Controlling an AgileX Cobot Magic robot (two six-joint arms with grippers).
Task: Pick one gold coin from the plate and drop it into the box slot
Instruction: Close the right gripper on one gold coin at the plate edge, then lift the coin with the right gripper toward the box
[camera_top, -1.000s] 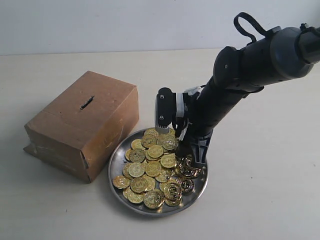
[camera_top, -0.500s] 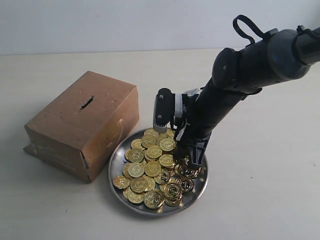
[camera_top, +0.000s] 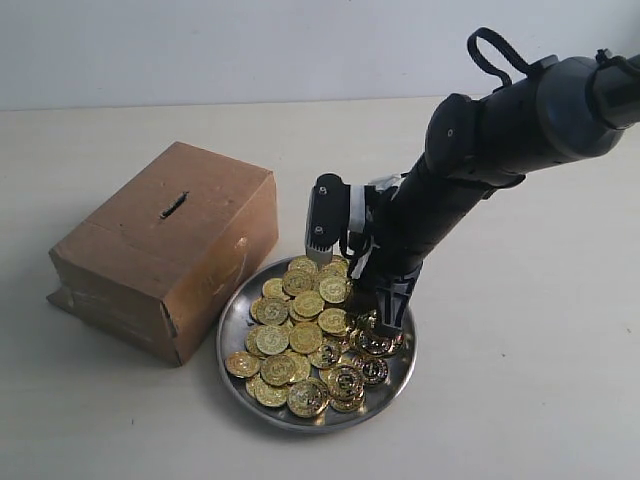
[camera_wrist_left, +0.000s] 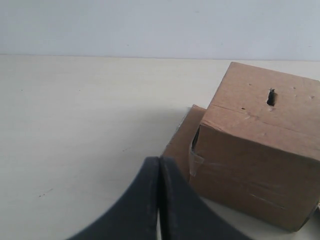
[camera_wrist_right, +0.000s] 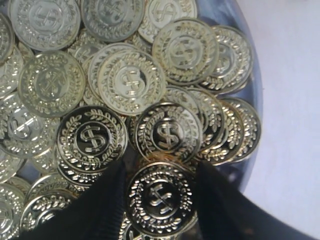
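The silver plate holds a heap of gold coins just right of the brown cardboard box. The box's dark slot is on its top face. My right gripper reaches down into the plate's right side. In the right wrist view its two black fingers close on one gold coin at the gripper's tips, beside the plate's rim. My left gripper is shut and empty. It hangs low near the box, and the slot is visible beyond it.
The light tabletop surrounds the plate and box. A loose cardboard flap sticks out under the box's left end. The black right arm slants down from the upper right.
The right gripper has barely moved within the plate. Coins near its tips have moved a little. The box has not moved.
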